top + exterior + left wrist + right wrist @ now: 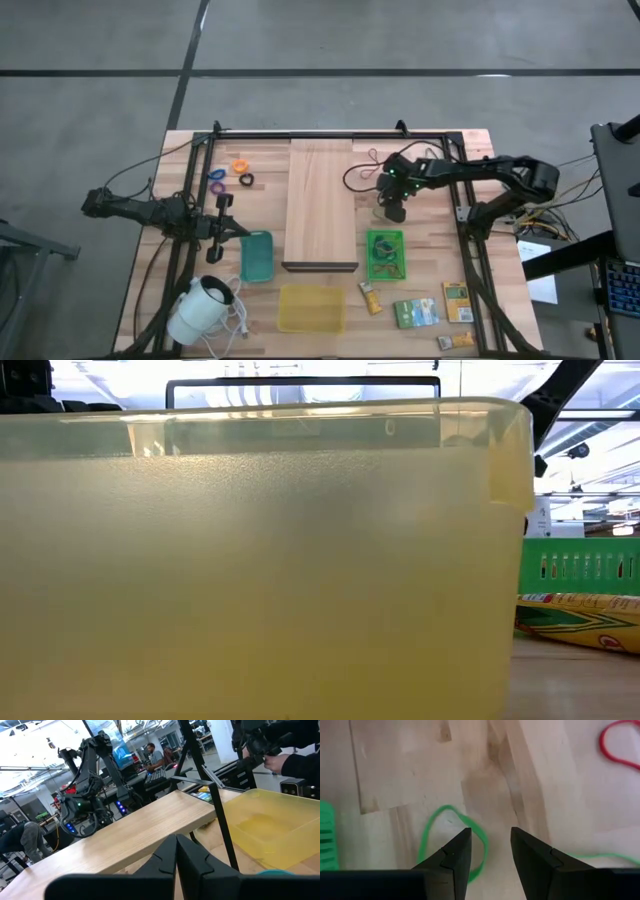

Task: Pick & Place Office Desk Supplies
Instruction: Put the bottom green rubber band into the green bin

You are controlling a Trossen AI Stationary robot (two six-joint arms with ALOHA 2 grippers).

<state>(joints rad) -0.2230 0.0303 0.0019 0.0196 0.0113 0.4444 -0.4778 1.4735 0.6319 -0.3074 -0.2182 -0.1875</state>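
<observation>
One green rubber band (452, 842) lies flat on the table (395, 770), partly under the open right gripper (491, 851), one red band (615, 745) nearby, possibly more; the closed left gripper (176, 854) waits near one wooden board (125, 837).

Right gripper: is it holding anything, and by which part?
Nothing is held. The right gripper hangs open above a green rubber band lying flat on the table.

Your low view is blocked by a blurry, backlit yellow bin (260, 560). Ceiling lights glare behind it. High view is evenly lit, soft shadows.
</observation>
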